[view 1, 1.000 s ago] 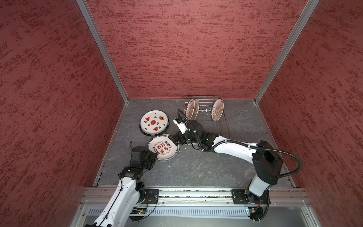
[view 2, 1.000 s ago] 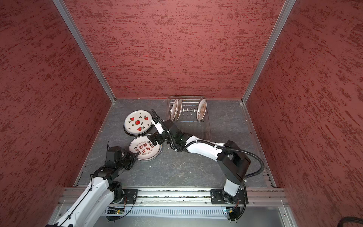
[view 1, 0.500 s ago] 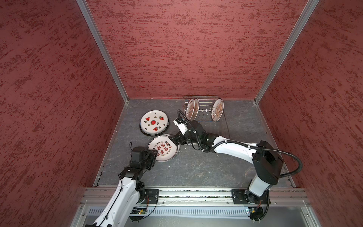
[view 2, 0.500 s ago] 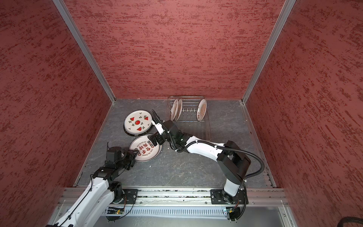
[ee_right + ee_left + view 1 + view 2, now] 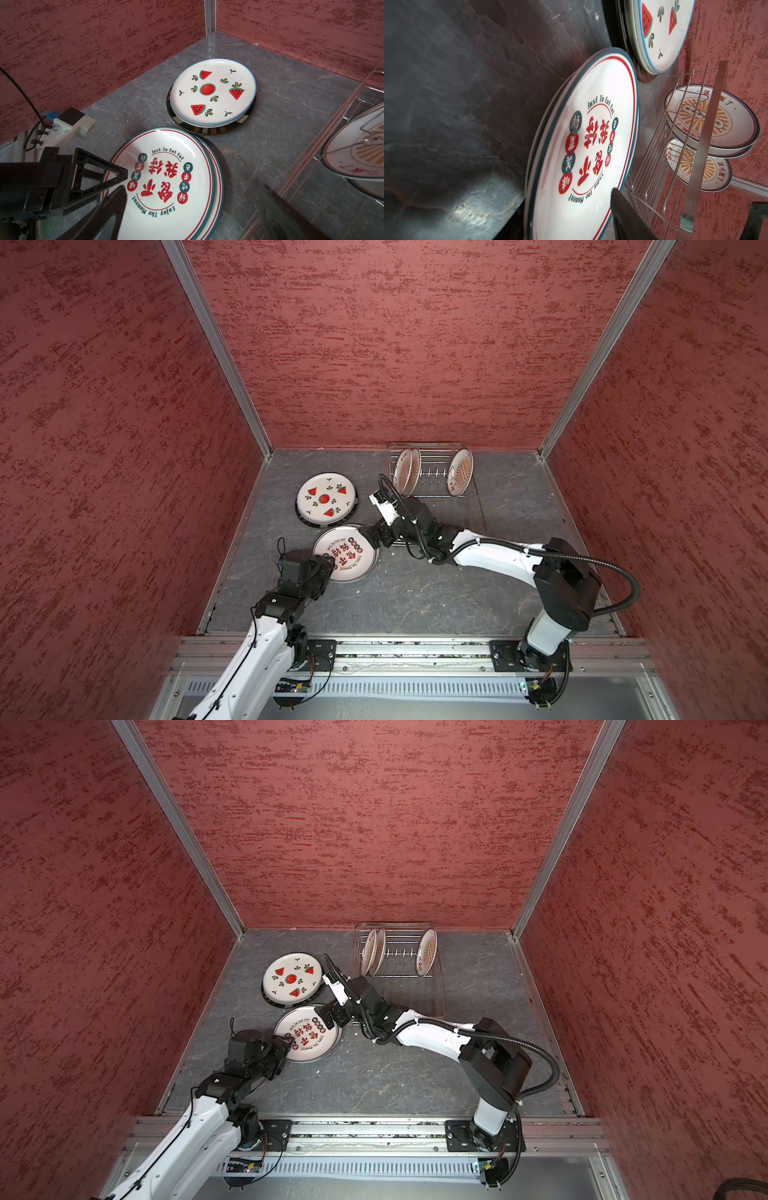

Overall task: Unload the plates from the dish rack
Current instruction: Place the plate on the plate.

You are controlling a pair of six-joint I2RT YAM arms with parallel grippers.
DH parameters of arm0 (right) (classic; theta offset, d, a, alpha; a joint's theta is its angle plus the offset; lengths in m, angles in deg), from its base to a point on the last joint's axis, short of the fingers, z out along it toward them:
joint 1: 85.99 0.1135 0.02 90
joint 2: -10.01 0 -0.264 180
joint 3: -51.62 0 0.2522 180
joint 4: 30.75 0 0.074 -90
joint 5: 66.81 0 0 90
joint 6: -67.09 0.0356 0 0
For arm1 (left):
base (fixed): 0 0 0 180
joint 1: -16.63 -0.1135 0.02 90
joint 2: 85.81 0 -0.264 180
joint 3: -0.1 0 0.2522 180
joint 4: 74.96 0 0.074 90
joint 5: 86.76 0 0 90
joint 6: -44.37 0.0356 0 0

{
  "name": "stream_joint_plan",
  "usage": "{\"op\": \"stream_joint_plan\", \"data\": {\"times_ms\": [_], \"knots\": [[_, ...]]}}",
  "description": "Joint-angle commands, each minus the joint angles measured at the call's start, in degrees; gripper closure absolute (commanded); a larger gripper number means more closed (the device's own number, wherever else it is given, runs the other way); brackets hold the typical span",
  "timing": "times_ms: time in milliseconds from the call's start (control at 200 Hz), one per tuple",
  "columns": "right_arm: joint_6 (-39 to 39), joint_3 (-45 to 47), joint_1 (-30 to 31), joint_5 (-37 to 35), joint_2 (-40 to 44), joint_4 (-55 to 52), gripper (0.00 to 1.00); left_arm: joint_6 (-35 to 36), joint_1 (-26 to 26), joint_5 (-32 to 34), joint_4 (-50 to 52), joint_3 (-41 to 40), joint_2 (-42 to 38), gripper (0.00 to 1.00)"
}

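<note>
Red rough-textured walls [image 5: 395, 344] close in a grey stone-patterned bench [image 5: 415, 597]. At its back, close to the rear wall, stands the dish rack [image 5: 434, 485], a silver wire frame. Three orange-sunburst plates stand on edge in it: two together [image 5: 405, 472] at its left end and one [image 5: 460, 472] at its right end, with bare prongs [image 5: 432, 473] between them.

Left of the rack, flat on the bench, the watermelon plate [image 5: 326, 498] lies face up on a dark striped plate [image 5: 207, 130], whose rim shows beneath it. Just beside that stack, nearer the robot, the red-character plate [image 5: 345, 553] lies face up on a second plate [image 5: 218, 187] with the same teal and red rim, set slightly off-centre.

The left arm [image 5: 270, 614] reaches to the near left rim of this stack. The left jaws stand parted; one finger [image 5: 97, 174] hangs over the plate's rim, and in the left wrist view the rim lies between the two fingers, but they grip nothing.

The right arm [image 5: 498, 558] stretches across from the right to the far right rim of the same stack. The right jaws gape wide and hold nothing. In the right wrist view their fingers are blurred; one [image 5: 104, 218] is over the printed plate and the other [image 5: 280, 218] over bare bench.
</note>
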Motion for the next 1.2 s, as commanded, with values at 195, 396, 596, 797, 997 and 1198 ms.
{"op": "stream_joint_plan", "data": {"times_ms": [195, 396, 596, 797, 997, 1198], "knots": [[-0.5, 2.1, 0.5, -2.6, 3.7, 4.5, 0.02, 2.4, 2.7, 7.0, 3.6, 3.6, 1.2, 0.41], [-0.5, 2.3, 0.5, -2.8, 3.7, 4.3, 0.02, 3.3, 3.1, 8.4, 4.1, 4.0, 1.6, 0.46], [-0.3, 2.9, 0.5, -3.3, 4.4, 4.6, 0.02, 3.5, 3.4, 8.9, 4.0, 4.5, 3.1, 0.55], [0.2, 3.7, 0.5, -3.5, 4.7, 5.7, 0.02, 2.3, 4.7, 10.6, 5.1, 4.9, 3.4, 0.54], [0.4, 4.6, 0.5, -4.3, 5.4, 6.3, 0.02, 1.5, 4.7, 11.9, 5.7, 4.0, 0.6, 0.52], [0.4, 6.0, 0.5, -4.6, 6.1, 7.7, 0.02, 1.7, 4.7, 11.4, 4.6, 4.0, 1.8, 0.53]]}}
